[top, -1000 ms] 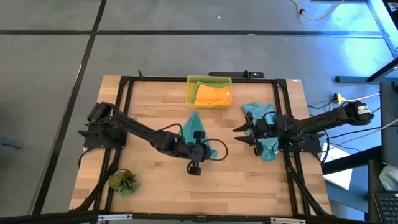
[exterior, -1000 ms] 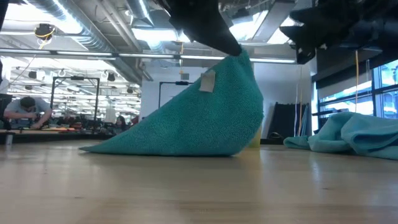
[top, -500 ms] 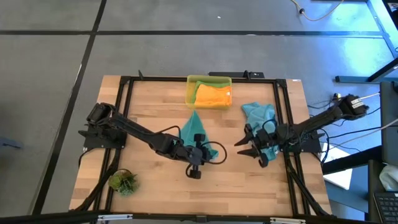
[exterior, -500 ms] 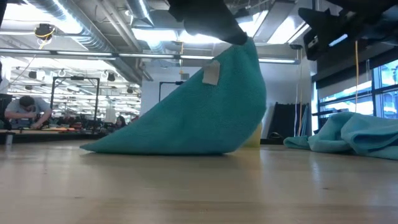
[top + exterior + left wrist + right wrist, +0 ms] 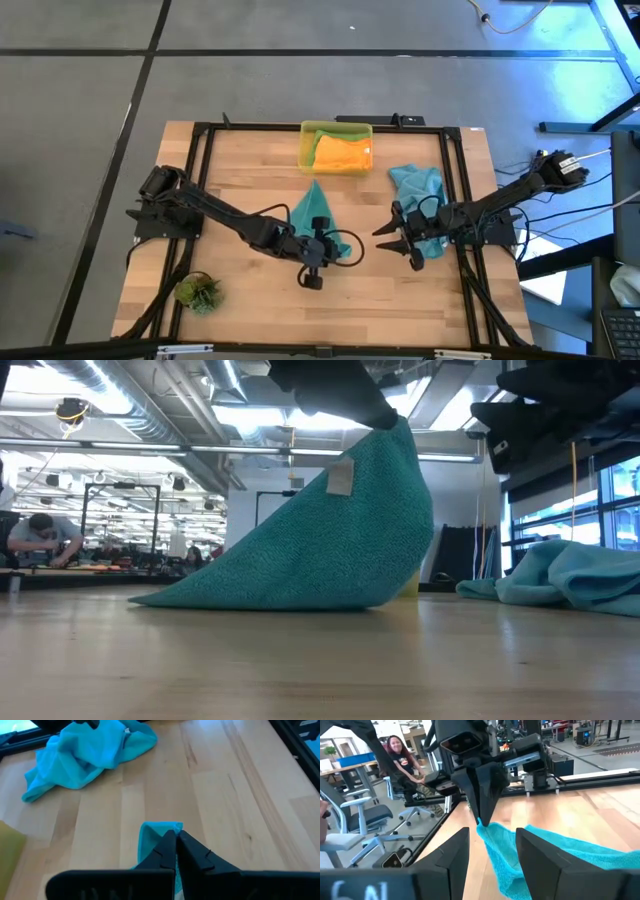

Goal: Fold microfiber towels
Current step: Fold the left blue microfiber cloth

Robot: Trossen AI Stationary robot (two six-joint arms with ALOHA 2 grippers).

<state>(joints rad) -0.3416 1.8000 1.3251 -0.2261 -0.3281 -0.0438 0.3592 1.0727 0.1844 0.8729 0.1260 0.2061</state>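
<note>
1. Pinching a corner of the soft teal microfiber towel (image 5: 312, 212), the left tool (image 5: 322, 233) is clamped shut mid-bench (image 5: 240, 180), lifting it tent-like.
2. Right tool (image 5: 392, 238), fingers parted and empty, points at that raised corner from just beside it.
3. Crumpled second teal towel (image 5: 418, 186) lies behind the right tool.

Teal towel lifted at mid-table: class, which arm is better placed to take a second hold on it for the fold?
The right. Its gripper is open and free beside the teal towel; the left gripper is shut on its corner.
</note>
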